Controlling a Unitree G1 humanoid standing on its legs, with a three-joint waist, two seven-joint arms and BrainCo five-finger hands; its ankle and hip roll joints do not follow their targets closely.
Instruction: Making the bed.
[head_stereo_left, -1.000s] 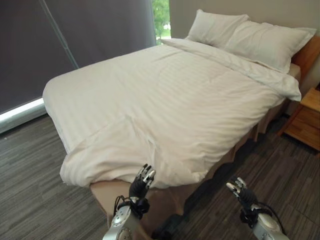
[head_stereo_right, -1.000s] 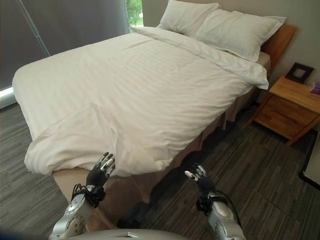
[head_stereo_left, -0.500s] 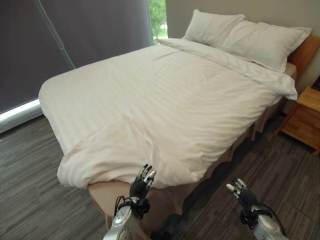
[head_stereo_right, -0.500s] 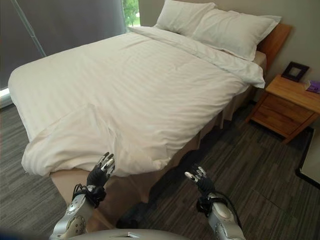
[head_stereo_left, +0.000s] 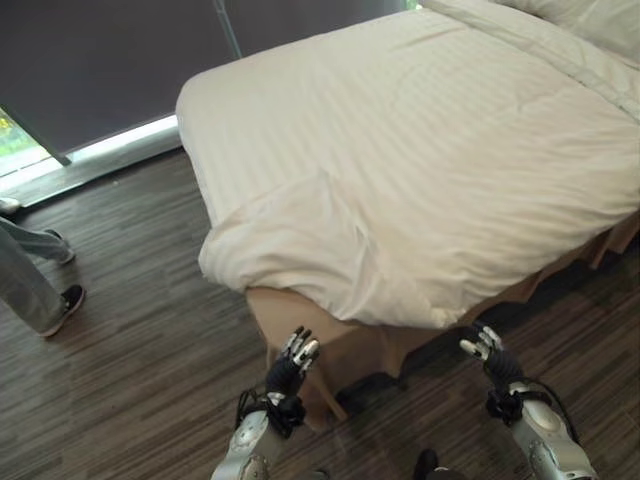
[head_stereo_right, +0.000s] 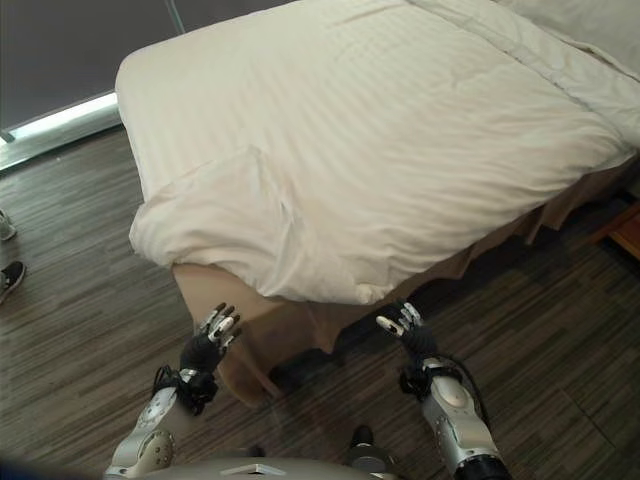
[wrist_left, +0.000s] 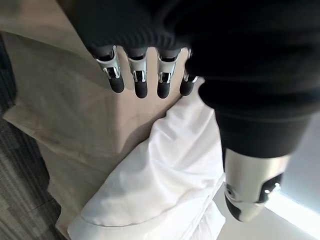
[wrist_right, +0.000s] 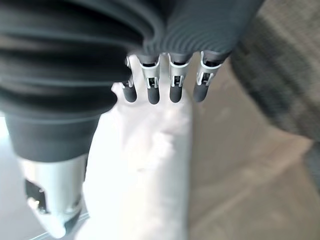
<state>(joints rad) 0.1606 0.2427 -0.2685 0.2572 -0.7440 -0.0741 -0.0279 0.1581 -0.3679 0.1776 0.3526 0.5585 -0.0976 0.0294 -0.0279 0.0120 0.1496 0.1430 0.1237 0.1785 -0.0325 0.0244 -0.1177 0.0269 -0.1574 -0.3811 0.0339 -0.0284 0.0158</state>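
While I stand at the foot corner of the bed (head_stereo_left: 300, 330), I think my job now is to reach for the white blanket (head_stereo_left: 420, 170) and pull it straight. It lies over the bed, and its bunched corner hangs just past my fingertips, a bit above them. My left hand (head_stereo_left: 290, 368) and my right hand (head_stereo_left: 492, 356) are both held up in front of me, fingers straight and apart, holding nothing, not touching the blanket. Next I should push both hands forward and up, then close them on that hanging edge.
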